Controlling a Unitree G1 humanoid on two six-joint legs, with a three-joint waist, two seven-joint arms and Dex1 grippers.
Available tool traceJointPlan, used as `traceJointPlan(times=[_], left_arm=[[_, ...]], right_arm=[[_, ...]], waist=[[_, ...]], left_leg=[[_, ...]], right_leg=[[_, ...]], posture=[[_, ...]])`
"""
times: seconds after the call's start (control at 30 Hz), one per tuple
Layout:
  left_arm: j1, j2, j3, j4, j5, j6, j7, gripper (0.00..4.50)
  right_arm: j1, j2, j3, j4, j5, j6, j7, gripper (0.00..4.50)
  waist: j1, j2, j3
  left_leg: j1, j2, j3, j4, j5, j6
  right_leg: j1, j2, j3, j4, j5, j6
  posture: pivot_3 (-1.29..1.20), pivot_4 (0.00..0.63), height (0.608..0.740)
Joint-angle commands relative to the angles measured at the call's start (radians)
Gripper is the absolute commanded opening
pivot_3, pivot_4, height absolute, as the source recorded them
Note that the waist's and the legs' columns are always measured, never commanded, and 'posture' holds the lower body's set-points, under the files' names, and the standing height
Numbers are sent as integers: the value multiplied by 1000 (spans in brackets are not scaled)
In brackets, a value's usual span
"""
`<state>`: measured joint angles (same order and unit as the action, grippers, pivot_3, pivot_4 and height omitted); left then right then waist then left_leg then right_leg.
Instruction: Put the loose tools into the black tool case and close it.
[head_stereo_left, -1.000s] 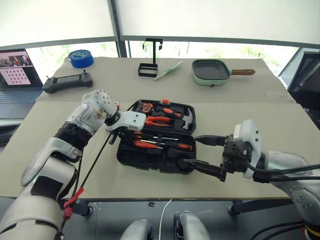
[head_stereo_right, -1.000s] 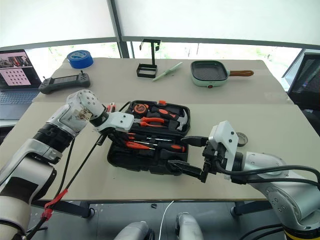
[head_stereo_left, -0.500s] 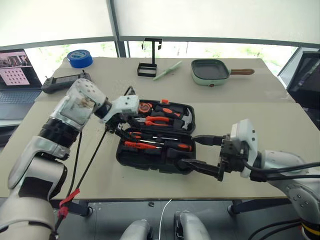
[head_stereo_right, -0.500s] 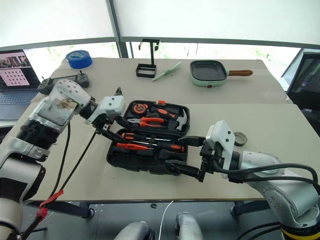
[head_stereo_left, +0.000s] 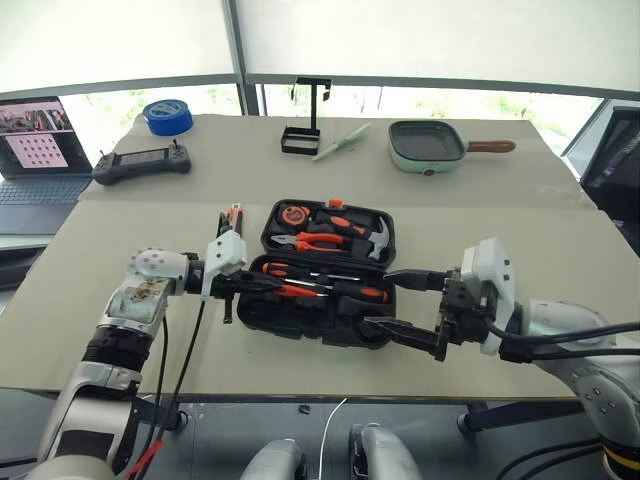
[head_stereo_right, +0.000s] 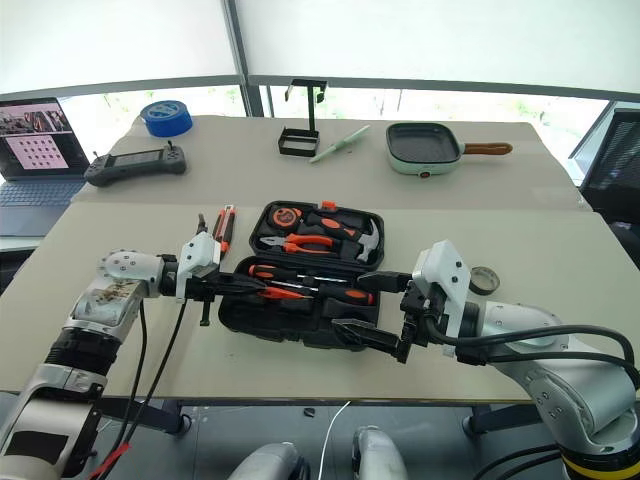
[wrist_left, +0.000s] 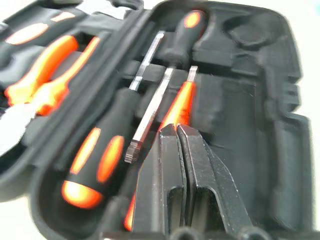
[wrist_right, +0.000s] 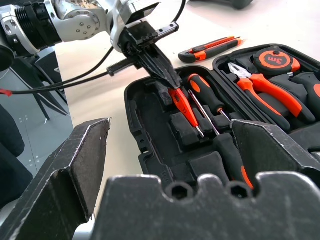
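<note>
Across the beige bench (head_stereo_left: 120, 330), the left tool (head_stereo_left: 262, 286) has dropped from above into the open black plastic tool case (head_stereo_left: 322, 320), pinched shut over the slim orange screwdriver (wrist_left: 176, 111). So it's seated; the black-and-orange utility knife (head_stereo_right: 226, 222) waits outside. Forearm low, reaching rightward. Right tool (head_stereo_left: 400, 304) gapes wide, empty.

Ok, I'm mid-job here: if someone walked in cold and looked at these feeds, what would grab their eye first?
The open black tool case at mid-table, its orange-handled tools bright against black. Next, the left hand, fingers shut, poking in over the slim orange screwdriver in the case's near half. Then the right hand, wide open at the case's right end, and the utility knife on the table left of the case.
</note>
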<state>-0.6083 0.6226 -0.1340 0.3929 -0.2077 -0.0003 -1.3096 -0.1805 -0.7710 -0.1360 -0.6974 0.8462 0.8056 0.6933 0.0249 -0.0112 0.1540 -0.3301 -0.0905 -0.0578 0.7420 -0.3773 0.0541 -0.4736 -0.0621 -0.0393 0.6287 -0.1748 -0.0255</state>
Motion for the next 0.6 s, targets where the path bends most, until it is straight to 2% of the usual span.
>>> traceJointPlan(times=[0.03,0.43,0.6], left_arm=[[-8,-27,14,13,15,-55,43,86],[12,-34,-6,-38,4,-48,-13,86],[21,-23,-23,-1,62,-110,-4,86]], right_arm=[[-15,2,-11,-14,10,-18,-4,4500],[-20,4,-6,-6,7,-19,-6,4500],[-15,8,-3,-13,11,-17,-13,4500]], waist=[[-1,0,0],[-4,0,0],[-5,0,0]], left_leg=[[0,0,0,0,0,0],[0,0,0,0,0,0],[0,0,0,0,0,0]], right_leg=[[0,0,0,0,0,0],[0,0,0,0,0,0],[0,0,0,0,0,0]], posture=[[0,150,740],[0,150,740],[0,150,740]])
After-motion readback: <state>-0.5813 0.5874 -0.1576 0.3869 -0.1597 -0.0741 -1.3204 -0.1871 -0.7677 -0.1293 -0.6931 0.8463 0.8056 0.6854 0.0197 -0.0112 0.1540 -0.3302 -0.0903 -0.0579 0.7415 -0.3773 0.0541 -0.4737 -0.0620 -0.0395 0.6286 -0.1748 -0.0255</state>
